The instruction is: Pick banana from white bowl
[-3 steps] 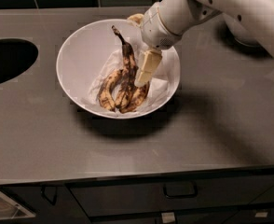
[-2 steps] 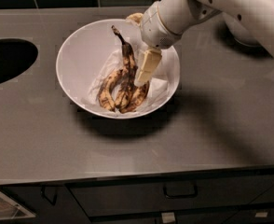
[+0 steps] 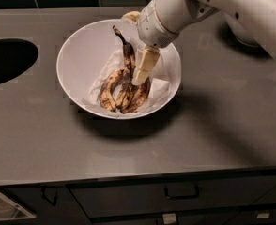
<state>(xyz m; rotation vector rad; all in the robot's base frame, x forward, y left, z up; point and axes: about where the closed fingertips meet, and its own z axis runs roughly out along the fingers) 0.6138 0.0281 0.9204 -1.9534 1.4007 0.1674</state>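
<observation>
The white bowl (image 3: 77, 55) sits on the grey counter, lined with crumpled white paper. Three overripe bananas lie in it. The banana (image 3: 127, 60) is the longest and darkest, with its long dark stem pointing up toward the bowl's far rim. Two shorter, yellower spotted bananas (image 3: 109, 87) lie on either side of its lower end. My gripper (image 3: 139, 78) reaches down into the bowl from the upper right, just above the dark banana's right side, over the middle of the bunch.
A dark round opening (image 3: 6, 60) is cut into the counter at the left. My white arm (image 3: 213, 3) crosses the upper right. Dark tiles run along the back. Drawers with a handle (image 3: 180, 191) sit below the counter's front edge.
</observation>
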